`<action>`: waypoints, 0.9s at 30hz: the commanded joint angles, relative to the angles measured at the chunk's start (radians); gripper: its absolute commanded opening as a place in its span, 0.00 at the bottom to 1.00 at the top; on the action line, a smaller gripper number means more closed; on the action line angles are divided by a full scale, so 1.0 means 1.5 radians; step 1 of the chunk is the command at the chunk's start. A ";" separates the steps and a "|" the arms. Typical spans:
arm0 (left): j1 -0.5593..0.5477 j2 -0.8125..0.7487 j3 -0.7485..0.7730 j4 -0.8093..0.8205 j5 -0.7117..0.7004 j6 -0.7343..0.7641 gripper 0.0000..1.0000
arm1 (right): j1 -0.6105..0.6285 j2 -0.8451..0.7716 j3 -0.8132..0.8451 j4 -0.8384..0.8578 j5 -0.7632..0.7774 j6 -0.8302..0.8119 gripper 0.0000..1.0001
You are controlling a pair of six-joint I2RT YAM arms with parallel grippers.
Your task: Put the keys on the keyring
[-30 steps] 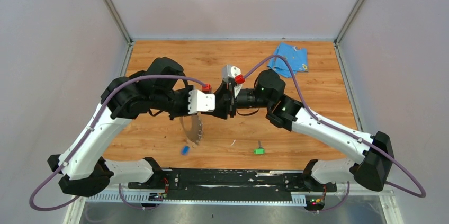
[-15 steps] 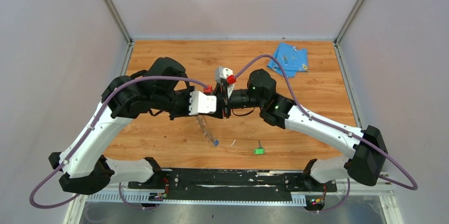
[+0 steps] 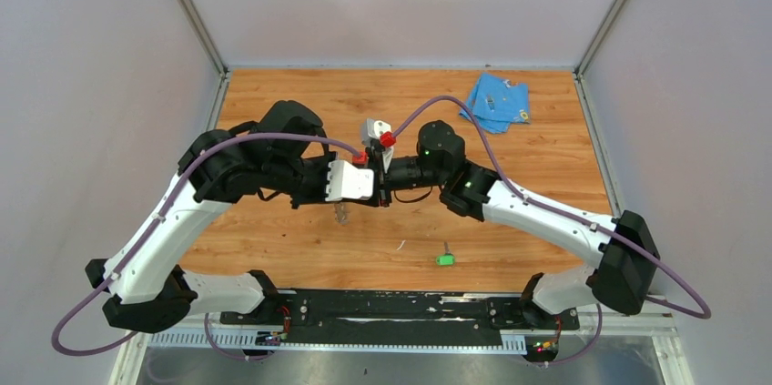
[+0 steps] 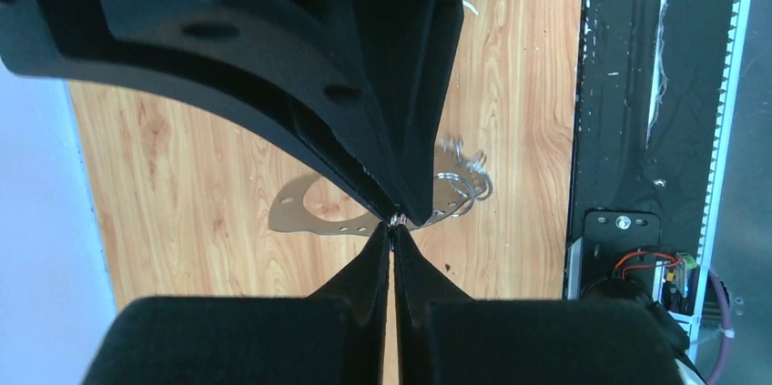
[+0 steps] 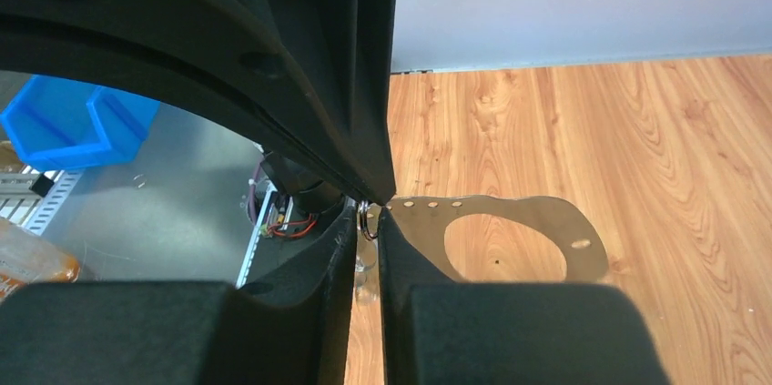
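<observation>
Right wrist view: the keyring [image 5: 587, 248] hangs nearly face-on as a flat metal plate. One end meets the tip of the left claw [image 4: 393, 238] and the loop extends away from the right claw [image 5: 367, 235], clear of the desk [image 3: 546, 176].

1. Left claw: fingers together, clamped on the rim of the plate at their very tips.
2. Right claw: fingers nearly together, tip to tip with the left claw. A small wire ring [image 5: 367, 219] sits in the narrow gap. I cannot tell whether it is gripped or only bracketed.
3. Green key [image 3: 444, 258]: flat on the desk, below and well apart from both claws, toward the right arm's base. It is not on the plate.
4. Blue key: I cannot find it in any view.

Hazards, in my judgement:
- The left claw's hold is shallow. A sideways push from the right claw could lever the plate out and drop it.
- The two claws are almost in contact, so a small misalignment risks finger-to-finger collision.
- If the right claw closes on nothing, the plate may twist.
- If the blue key is on the plate, that twist could shed it through the opening.
</observation>
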 commanded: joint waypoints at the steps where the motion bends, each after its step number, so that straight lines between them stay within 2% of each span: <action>1: -0.008 0.002 0.019 -0.007 -0.007 -0.003 0.00 | 0.016 0.012 0.034 -0.025 0.004 -0.011 0.16; 3: -0.008 0.000 0.018 -0.007 -0.007 -0.002 0.00 | 0.017 0.009 0.033 -0.026 0.012 -0.015 0.14; 5: -0.008 -0.001 0.017 -0.007 -0.007 -0.002 0.00 | 0.018 0.004 0.028 -0.020 0.026 -0.017 0.02; 12: -0.008 -0.005 0.020 -0.005 0.014 -0.007 0.00 | 0.019 -0.045 -0.044 0.056 0.102 -0.008 0.00; 13: -0.008 -0.003 0.023 -0.004 0.017 -0.009 0.04 | 0.018 -0.054 -0.059 0.076 0.111 -0.003 0.00; 15: -0.008 0.000 0.031 -0.006 0.024 -0.015 0.26 | 0.018 -0.065 -0.088 0.122 0.123 0.017 0.00; 17: -0.008 -0.003 0.037 -0.005 0.040 -0.020 0.57 | 0.019 -0.072 -0.116 0.173 0.129 0.041 0.00; 18: -0.008 -0.006 0.039 -0.006 0.048 -0.020 0.65 | 0.019 -0.076 -0.129 0.194 0.133 0.051 0.00; 19: -0.008 -0.009 0.041 -0.005 0.045 -0.020 0.68 | 0.019 -0.082 -0.141 0.219 0.134 0.059 0.00; 23: -0.007 -0.023 0.033 -0.005 0.017 -0.018 0.68 | 0.019 -0.094 -0.167 0.261 0.129 0.080 0.00; 27: -0.006 -0.048 -0.016 -0.005 0.021 -0.009 0.60 | 0.019 -0.096 -0.180 0.306 0.118 0.106 0.00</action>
